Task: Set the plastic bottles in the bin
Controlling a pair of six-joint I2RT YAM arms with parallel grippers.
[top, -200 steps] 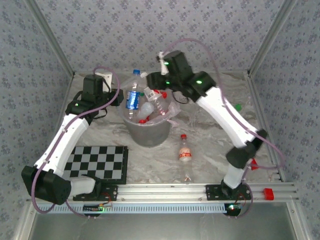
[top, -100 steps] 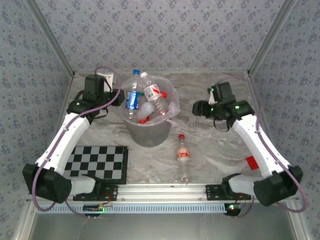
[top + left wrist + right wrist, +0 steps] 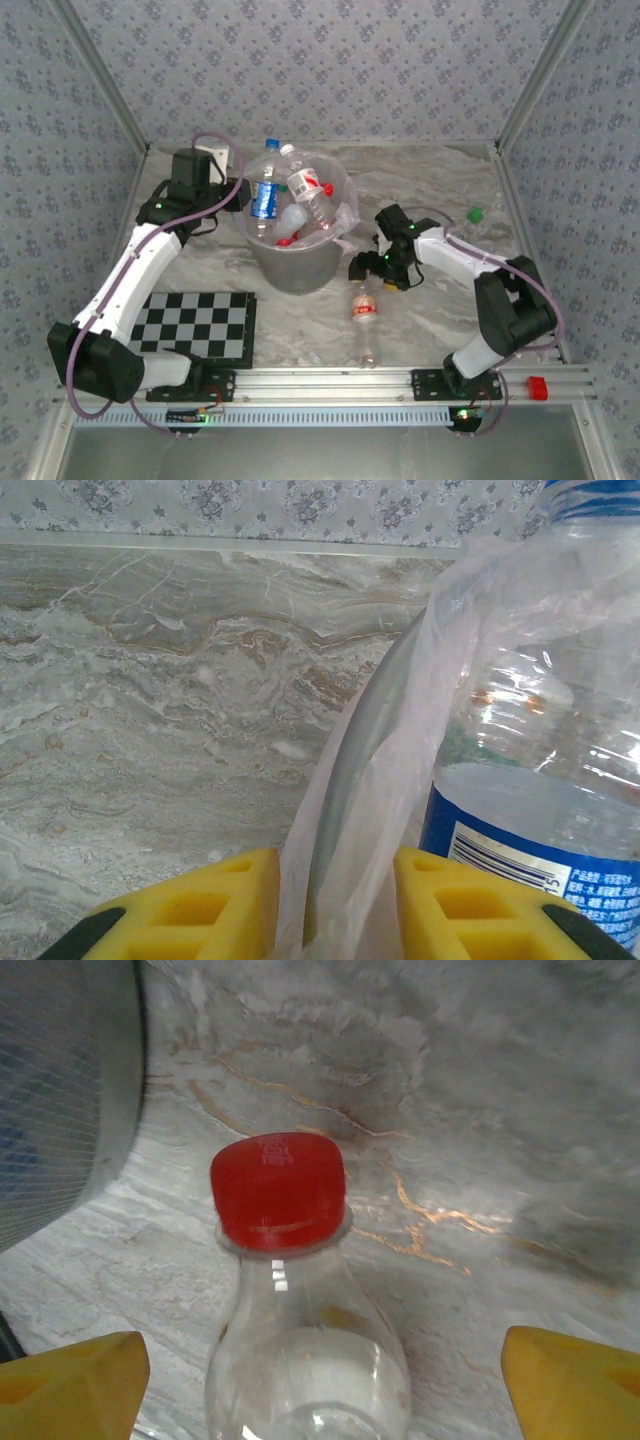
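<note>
Nearest the arm bases, one plastic bottle lies on its side on the marbled bench, its red cap pointing toward the bin and stopping just short of it. It looks close to empty, so I judge it light, thin-walled and easy to dent. It is also smooth enough to slip and round enough to roll away from a nudge. The stiff neck and shoulder just under the cap seem the surest place to pinch, squarely across its width. The right jaws stand wide apart there, yellow fingertips flanking the shoulder and clear of it on both sides, holding nothing. Farther back stands the bin, piled with bottles, with a blue-labelled bottle upright against its edge. The left jaws are nearly together, clamped on the bin's rim through the folded liner, seemingly steadying it.
</note>
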